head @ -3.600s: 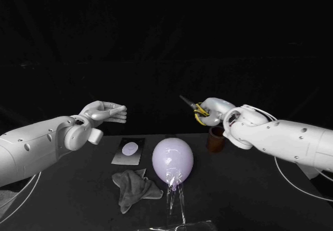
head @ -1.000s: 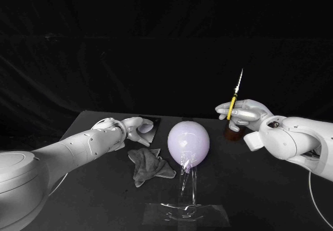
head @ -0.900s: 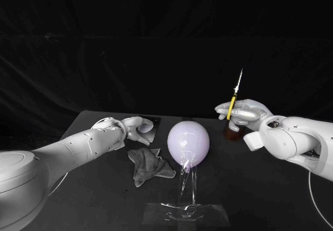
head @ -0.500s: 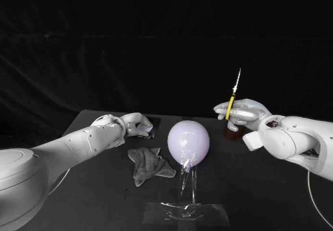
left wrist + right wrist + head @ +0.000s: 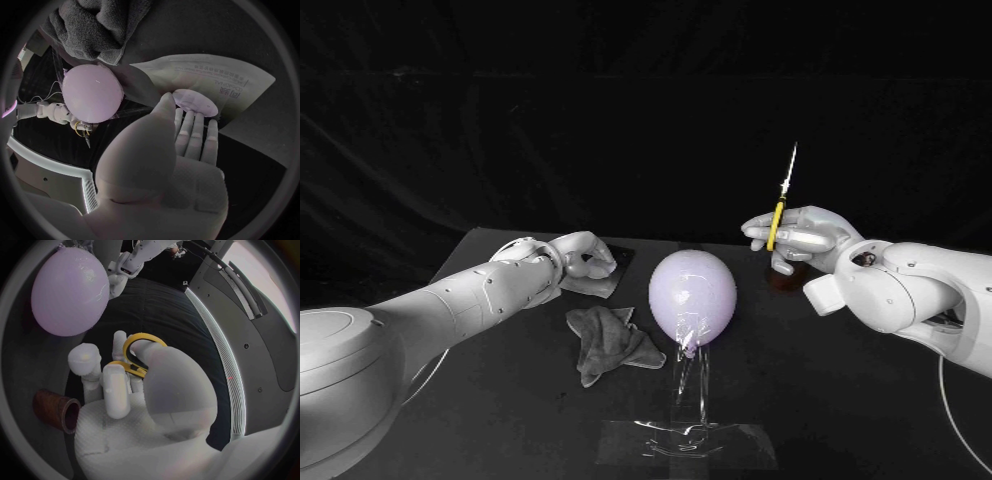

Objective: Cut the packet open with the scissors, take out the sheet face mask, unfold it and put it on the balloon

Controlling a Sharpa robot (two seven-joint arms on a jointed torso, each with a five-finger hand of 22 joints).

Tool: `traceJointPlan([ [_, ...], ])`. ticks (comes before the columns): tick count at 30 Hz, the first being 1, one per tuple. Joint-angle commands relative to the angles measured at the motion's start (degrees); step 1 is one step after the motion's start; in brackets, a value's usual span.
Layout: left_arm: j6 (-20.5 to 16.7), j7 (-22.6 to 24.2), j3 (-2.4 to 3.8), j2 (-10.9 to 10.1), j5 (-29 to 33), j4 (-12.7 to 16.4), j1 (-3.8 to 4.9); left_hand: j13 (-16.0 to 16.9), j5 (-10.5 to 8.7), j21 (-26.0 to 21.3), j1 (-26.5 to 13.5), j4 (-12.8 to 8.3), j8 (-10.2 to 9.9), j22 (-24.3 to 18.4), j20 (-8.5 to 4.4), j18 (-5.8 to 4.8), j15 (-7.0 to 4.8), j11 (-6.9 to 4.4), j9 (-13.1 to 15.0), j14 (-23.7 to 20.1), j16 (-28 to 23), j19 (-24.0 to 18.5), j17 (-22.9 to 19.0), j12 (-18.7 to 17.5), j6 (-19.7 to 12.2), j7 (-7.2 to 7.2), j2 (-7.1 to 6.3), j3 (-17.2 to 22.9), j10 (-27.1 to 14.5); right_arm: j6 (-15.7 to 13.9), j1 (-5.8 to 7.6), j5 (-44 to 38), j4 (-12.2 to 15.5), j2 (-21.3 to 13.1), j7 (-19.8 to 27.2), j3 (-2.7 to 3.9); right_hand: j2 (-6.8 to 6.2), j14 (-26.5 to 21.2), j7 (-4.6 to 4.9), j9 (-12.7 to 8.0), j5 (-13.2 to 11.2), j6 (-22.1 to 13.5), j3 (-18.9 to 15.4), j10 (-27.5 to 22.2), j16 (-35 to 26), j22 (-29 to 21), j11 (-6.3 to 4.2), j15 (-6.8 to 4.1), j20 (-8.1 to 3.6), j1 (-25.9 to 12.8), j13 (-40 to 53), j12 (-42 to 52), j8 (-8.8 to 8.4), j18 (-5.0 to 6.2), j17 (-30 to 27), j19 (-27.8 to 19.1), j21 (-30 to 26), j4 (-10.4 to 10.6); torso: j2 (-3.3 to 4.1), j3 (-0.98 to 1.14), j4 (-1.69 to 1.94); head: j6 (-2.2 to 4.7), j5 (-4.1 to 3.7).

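The pale face-mask packet [image 5: 599,281] [image 5: 215,82] lies at the table's back left, left of the balloon. My left hand [image 5: 580,255] [image 5: 178,142] is half open over it, fingertips at the pale oval on its face. The lilac balloon [image 5: 692,297] [image 5: 92,92] [image 5: 67,290] stands on a clear stand [image 5: 687,436] in the middle. My right hand [image 5: 805,238] [image 5: 128,385] is raised to the balloon's right and holds the yellow-handled scissors [image 5: 780,200] [image 5: 141,356] with the blades closed and pointing straight up.
A crumpled grey cloth [image 5: 610,343] [image 5: 97,25] lies in front of the packet, left of the balloon's stand. A brown cup [image 5: 785,279] [image 5: 56,412] stands on the table below my right hand.
My left hand has opened wider and come down over the packet; the packet's edge now shows below it. The right hand and scissors have edged slightly left. The balloon and cloth are unmoved.
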Motion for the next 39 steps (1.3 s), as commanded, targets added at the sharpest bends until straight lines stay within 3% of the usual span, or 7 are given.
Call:
traceJointPlan([
  [1, 4.4, -2.1, -0.60, -0.2, -1.8, 0.9, -1.26, 0.0, -0.20, -1.3, -0.6, 0.3, 0.9, 1.4, 0.87, 2.40, 1.36, 0.00, 0.2, -0.9, -1.3, -2.6, 5.1, -0.8, 1.7, 1.40, -1.05, -0.1, 0.4, 1.2, -0.01, -1.5, 0.3, 0.0, 0.4, 0.05, 0.46, 1.8, -0.33, 1.1, 0.3, 0.0, 0.2, 14.1, -0.4, -0.1, -6.70, -0.40, -0.01, -0.1, 0.0, 10.3, 0.40, 0.90, 0.0, 0.4, 0.1, 0.1, 0.00, -0.02, 0.07, -0.05, -0.09],
  [3, 4.0, -1.9, -0.61, -0.6, -2.1, 1.7, -1.25, -0.1, -0.20, -2.8, -1.6, 0.9, 0.7, 0.6, 0.93, 1.83, 1.53, -0.01, 0.0, -4.3, -2.8, -7.0, 4.0, -1.4, 1.7, 1.37, -1.75, -0.7, -0.2, 1.2, -0.02, -1.8, 0.3, -0.1, 0.4, 0.05, 0.46, 1.8, -0.33, 1.1, 0.3, 0.0, 0.2, 14.1, -0.4, -0.1, -6.70, -0.40, -0.01, -0.1, 0.0, 10.3, 0.40, 0.90, 0.0, 0.4, 0.1, 0.1, -0.02, -0.04, 0.14, -0.01, -0.16],
  [10, -0.1, 0.3, -0.58, -2.3, -1.6, 3.8, -1.25, -0.4, -0.21, -3.9, -5.1, 2.3, -0.5, 0.2, 0.99, 0.57, 1.20, -0.30, -0.7, -11.5, -5.8, -9.5, 1.8, -2.6, -0.4, 0.20, -4.22, -3.4, -5.4, 1.3, -0.08, -2.5, 0.4, -0.2, 0.4, 0.05, 0.46, 1.8, -0.33, 1.1, 0.3, 0.0, 0.2, 14.1, -0.4, -0.1, -6.70, -0.40, -0.01, -0.1, 0.0, 10.3, 0.40, 0.90, 0.0, 0.4, 0.1, 0.1, 0.05, -0.10, 0.12, 0.22, -0.12],
  [15, -5.0, 2.9, -0.38, -3.5, 0.0, 5.1, -1.16, -0.8, -0.18, -5.4, -6.6, 2.6, -2.5, -0.2, 0.92, -1.37, 0.16, -1.90, -2.3, -20.1, -8.6, -13.6, -0.7, -3.0, -5.9, -1.15, -7.36, -5.5, -13.3, 1.4, -0.13, -2.9, 0.2, -0.2, 0.3, 0.05, 0.46, 1.8, -0.33, 1.1, 0.3, 0.0, 0.2, 14.1, -0.4, -0.1, -6.70, -0.40, -0.01, -0.1, 0.0, 10.3, 0.40, 0.90, 0.0, 0.4, 0.1, 0.1, 0.04, -0.13, 0.12, 0.43, -0.07],
  [21, -7.7, 4.5, -0.19, -5.1, 0.9, 6.9, -0.69, -0.9, -0.14, -6.0, -6.2, 2.6, -3.1, -0.2, 0.83, -2.14, -0.34, -2.99, -2.8, -23.2, -9.1, -15.4, -1.6, -3.1, -7.7, -1.67, -8.55, -6.0, -16.3, 1.5, -0.19, -3.3, 0.0, -0.3, 0.3, 0.05, 0.43, 1.8, -0.34, 1.1, 0.3, 0.0, 0.2, 14.2, -0.4, -0.1, -6.71, -0.41, -0.02, -0.1, 0.0, 10.3, 0.42, 0.92, 0.0, 0.4, 0.0, 0.1, 0.06, -0.10, 0.14, 0.41, -0.06],
  [30, -6.5, 2.9, -0.10, -6.7, -0.7, 7.7, -0.15, -1.1, -0.09, -6.0, -5.3, 2.7, -3.8, -0.2, 0.82, -2.44, 0.03, -4.04, -3.5, -24.4, -9.1, -15.8, -1.9, -3.3, -10.0, -2.21, -9.61, -6.0, -19.4, 1.9, -0.48, -3.6, -0.2, -0.3, 0.1, 0.04, 0.43, 1.8, -0.34, 1.1, 0.3, 0.0, 0.2, 14.2, -0.4, -0.1, -6.71, -0.41, -0.02, -0.1, 0.0, 10.3, 0.42, 0.92, 0.0, 0.4, 0.0, 0.1, 0.15, -0.09, 0.07, 0.36, -0.01],
  [39, -2.3, 0.2, -0.14, -5.9, -3.8, 6.0, -0.08, -1.7, 0.12, -6.8, -5.4, 2.9, -7.5, -0.5, 0.75, -2.91, -0.23, -6.53, -6.9, -29.8, -9.6, -18.5, -3.4, -3.9, -21.1, -4.56, -13.15, -12.4, -29.3, 2.0, -0.68, -3.8, -0.3, -0.3, 0.0, 0.04, 0.43, 1.8, -0.34, 1.1, 0.3, 0.0, 0.2, 14.2, -0.4, -0.1, -6.71, -0.41, -0.02, -0.1, 0.0, 10.3, 0.42, 0.92, 0.0, 0.4, 0.0, 0.1, 0.20, -0.10, -0.03, 0.20, -0.02],
])
